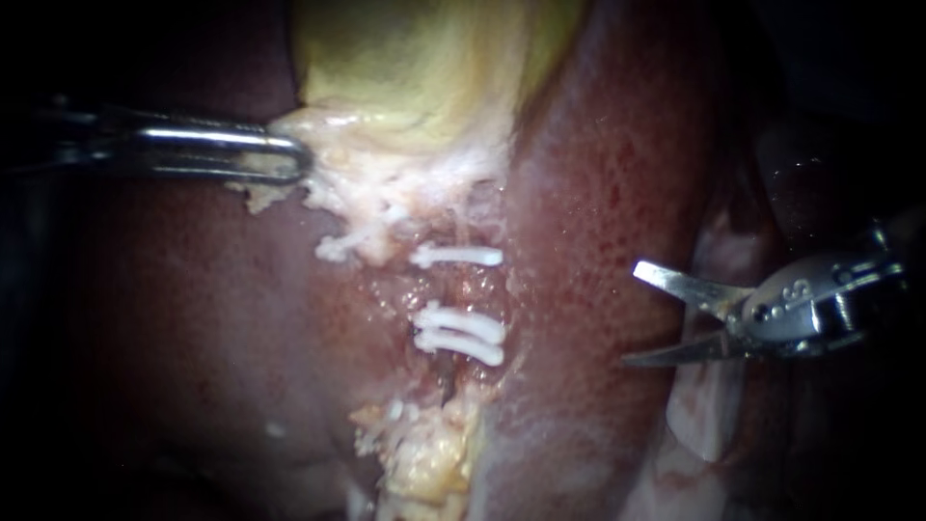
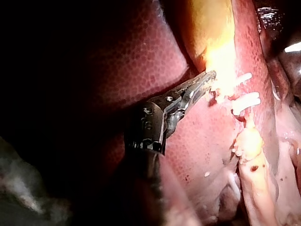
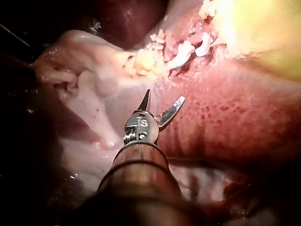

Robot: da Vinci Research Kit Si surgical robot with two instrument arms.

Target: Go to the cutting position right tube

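Right instrument [image 1: 632,315] at mid-right, claw spread, clear of the clips [image 1: 463,323].
Left instrument [image 1: 297,159], upper left, claw pinching the gallbladder [image 1: 415,58] edge.

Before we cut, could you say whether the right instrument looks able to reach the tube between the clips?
Probably yes: the right instrument, blades open, hovers over the liver with nothing between it and the clips; the left instrument grips pale tissue aside.

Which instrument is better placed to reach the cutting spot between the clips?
The right instrument: its blades are open, free, pointing at the clips; the left instrument is shut on pale tissue by the gallbladder.
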